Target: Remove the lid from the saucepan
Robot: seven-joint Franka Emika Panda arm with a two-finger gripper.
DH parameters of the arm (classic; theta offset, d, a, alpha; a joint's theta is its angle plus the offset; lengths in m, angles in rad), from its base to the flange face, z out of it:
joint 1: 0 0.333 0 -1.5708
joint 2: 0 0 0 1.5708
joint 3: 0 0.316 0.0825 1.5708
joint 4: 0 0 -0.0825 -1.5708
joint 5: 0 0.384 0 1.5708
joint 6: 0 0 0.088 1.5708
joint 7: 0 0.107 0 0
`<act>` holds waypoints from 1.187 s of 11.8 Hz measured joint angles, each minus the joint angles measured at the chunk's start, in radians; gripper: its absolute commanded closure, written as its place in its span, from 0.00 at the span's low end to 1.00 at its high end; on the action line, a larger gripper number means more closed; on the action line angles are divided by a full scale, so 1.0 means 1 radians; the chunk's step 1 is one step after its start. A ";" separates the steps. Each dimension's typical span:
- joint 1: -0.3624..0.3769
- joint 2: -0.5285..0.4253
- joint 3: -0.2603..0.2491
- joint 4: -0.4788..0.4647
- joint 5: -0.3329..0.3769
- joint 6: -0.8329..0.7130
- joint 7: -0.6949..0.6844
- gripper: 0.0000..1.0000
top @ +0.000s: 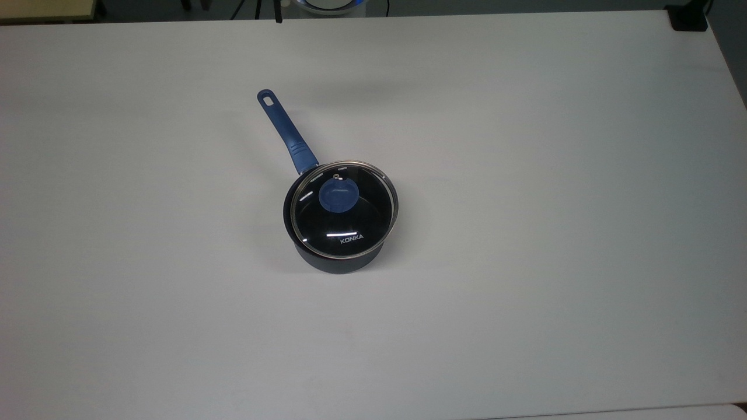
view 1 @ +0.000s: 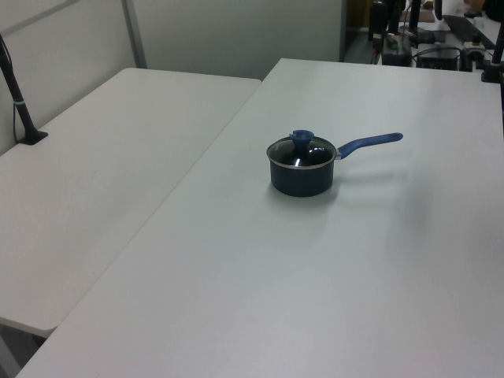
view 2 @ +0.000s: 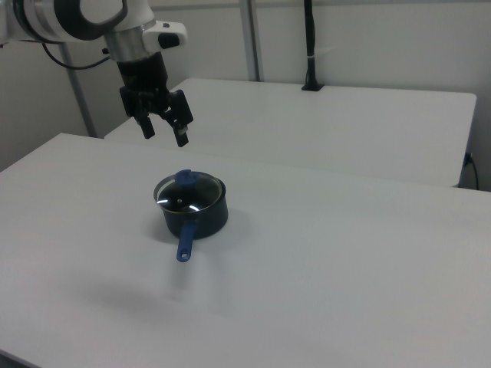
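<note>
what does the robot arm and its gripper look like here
In the right view, the arm is glossy white with rounded segments and a dark grey band at a joint. A black cable trails beside it. The wrist narrows to a black mount carrying the gripper, which is all black: a blocky body with two short, angular fingers spread apart. No markings can be made out.

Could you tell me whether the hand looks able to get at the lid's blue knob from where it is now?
Probably yes. In the right view the hand hangs open in the air above the lid, and nothing lies between it and the knob.
</note>
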 measured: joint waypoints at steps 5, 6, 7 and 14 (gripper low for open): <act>0.000 0.000 -0.001 0.000 0.000 0.000 0.000 0.00; 0.000 0.000 -0.001 0.000 0.000 0.000 0.000 0.00; 0.000 0.000 -0.001 0.000 0.000 0.000 0.000 0.00; 0.001 0.080 -0.001 0.004 0.004 0.088 0.087 0.00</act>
